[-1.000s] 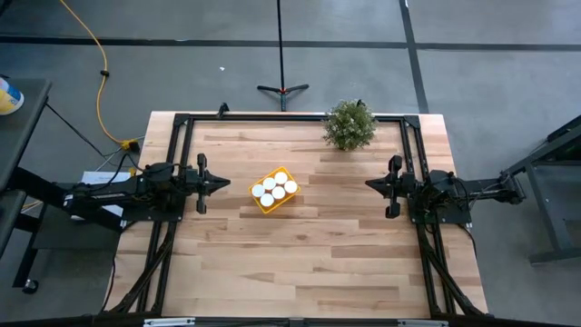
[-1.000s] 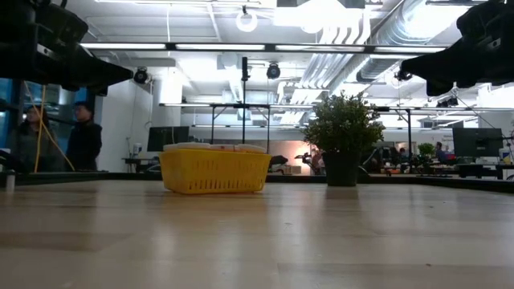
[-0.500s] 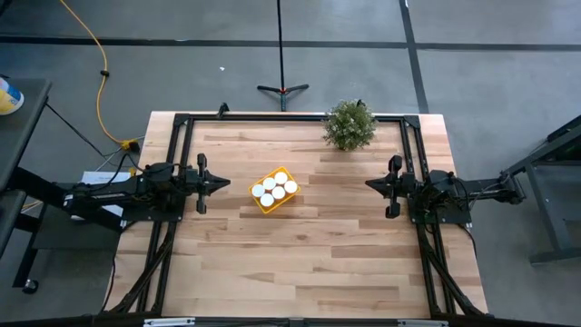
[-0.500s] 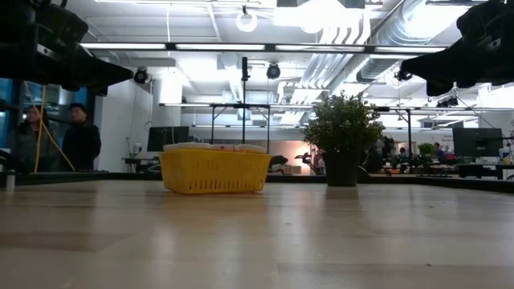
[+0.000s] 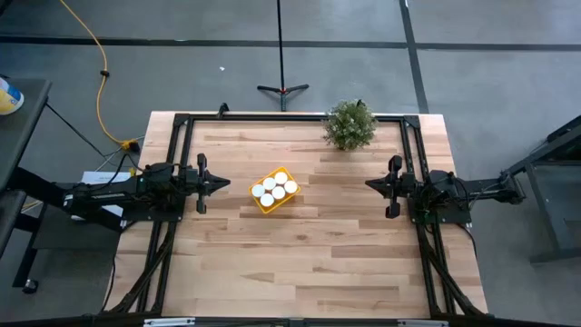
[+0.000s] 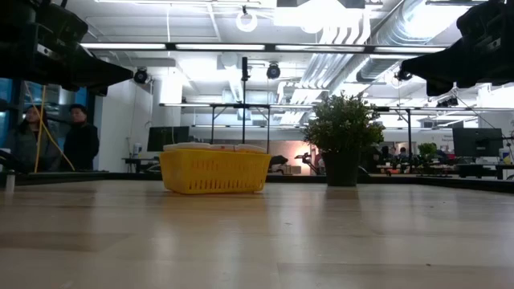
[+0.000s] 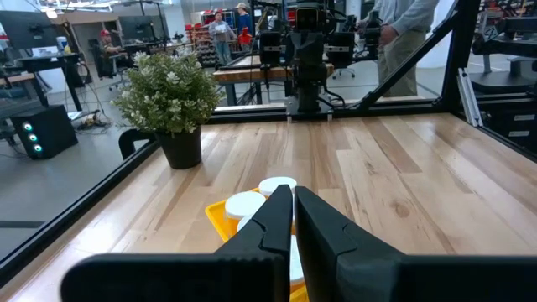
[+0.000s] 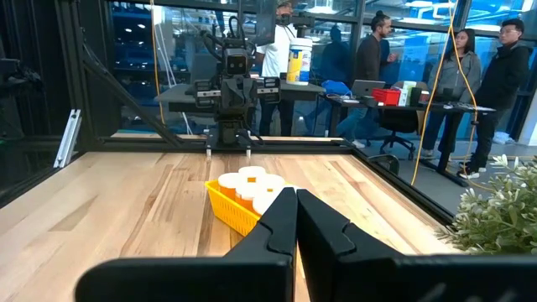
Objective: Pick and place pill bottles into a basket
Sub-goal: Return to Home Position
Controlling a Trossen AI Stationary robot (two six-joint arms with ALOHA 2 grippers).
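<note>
Hovering above the table's left side, left gripper points straight across, fingers pinched nearly together with nothing held. Right gripper mirrors it from the opposite side, fingers also closed and empty.

Basket sits on the line between the two tips, apart from both and clearly nearer the left gripper. Its long axis runs diagonal to that line. Pill bottles stand upright inside, six white caps up, packed in two rows. None are left out on the wood.

Judgement: placing looks done. The coming move is only parking the arms, and since neither gripper overhangs the basket, pulling back should not disturb it.

Table is light wooden planking inside a black rail frame. Potted plant stands at the far edge, nearer the right arm and well apart from the basket. Beyond the table is an open workshop with desks, screens and several people standing.
</note>
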